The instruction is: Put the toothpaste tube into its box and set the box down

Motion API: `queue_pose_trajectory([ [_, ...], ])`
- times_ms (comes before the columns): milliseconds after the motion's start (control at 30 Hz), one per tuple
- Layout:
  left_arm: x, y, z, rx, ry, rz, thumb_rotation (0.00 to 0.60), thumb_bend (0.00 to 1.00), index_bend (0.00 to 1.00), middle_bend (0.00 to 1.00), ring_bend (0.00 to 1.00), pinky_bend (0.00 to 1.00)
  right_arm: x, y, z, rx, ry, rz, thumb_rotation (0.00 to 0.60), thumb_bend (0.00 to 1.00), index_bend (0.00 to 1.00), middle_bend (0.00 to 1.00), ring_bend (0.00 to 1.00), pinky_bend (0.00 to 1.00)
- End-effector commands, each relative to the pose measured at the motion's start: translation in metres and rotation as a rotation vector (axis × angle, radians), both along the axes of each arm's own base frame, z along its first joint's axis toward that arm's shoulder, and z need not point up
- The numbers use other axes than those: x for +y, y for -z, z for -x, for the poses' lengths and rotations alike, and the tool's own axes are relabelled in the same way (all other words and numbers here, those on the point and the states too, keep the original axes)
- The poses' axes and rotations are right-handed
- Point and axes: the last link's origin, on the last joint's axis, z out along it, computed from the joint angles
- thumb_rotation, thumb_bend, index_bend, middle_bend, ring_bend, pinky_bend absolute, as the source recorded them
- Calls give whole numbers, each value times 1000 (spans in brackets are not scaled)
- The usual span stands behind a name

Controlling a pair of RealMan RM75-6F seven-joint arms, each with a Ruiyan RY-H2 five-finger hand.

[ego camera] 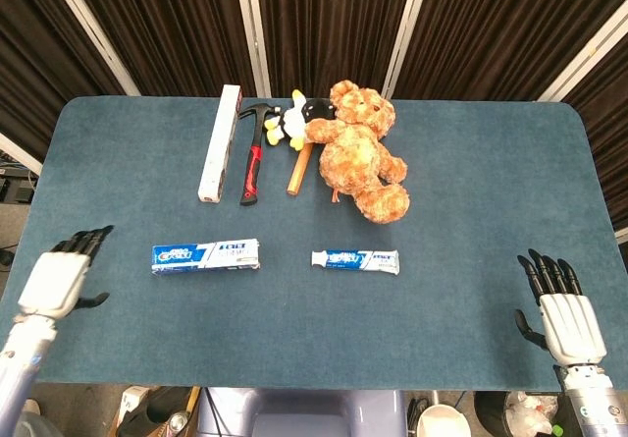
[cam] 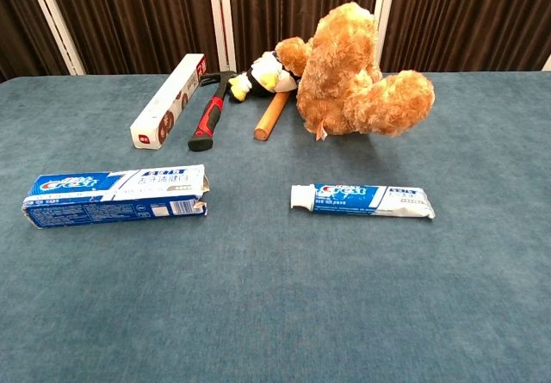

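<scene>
A blue and white toothpaste box lies flat on the blue table, its torn open end facing right. The toothpaste tube lies apart from it to the right, cap end toward the box. My left hand hovers over the table's left edge, left of the box, fingers spread and empty. Near the front right corner my right hand is open too, fingers pointing away, well right of the tube. Neither hand shows in the chest view.
At the back of the table lie a long white box, a red-handled hammer, a wooden-handled tool, a small penguin toy and a brown teddy bear.
</scene>
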Motion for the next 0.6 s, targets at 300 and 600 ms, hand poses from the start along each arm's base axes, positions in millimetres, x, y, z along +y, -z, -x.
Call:
queue_pose_trajectory([
  [300, 52, 54, -53, 45, 21, 127, 600, 179, 147, 224, 212, 287, 2, -4, 1, -23, 7, 9, 600, 407, 0, 0, 0, 0],
  [600, 64, 84, -65, 68, -5, 167, 600, 210, 203, 271, 242, 300, 3, -5, 1, -39, 9, 6, 600, 407, 0, 0, 0, 0],
])
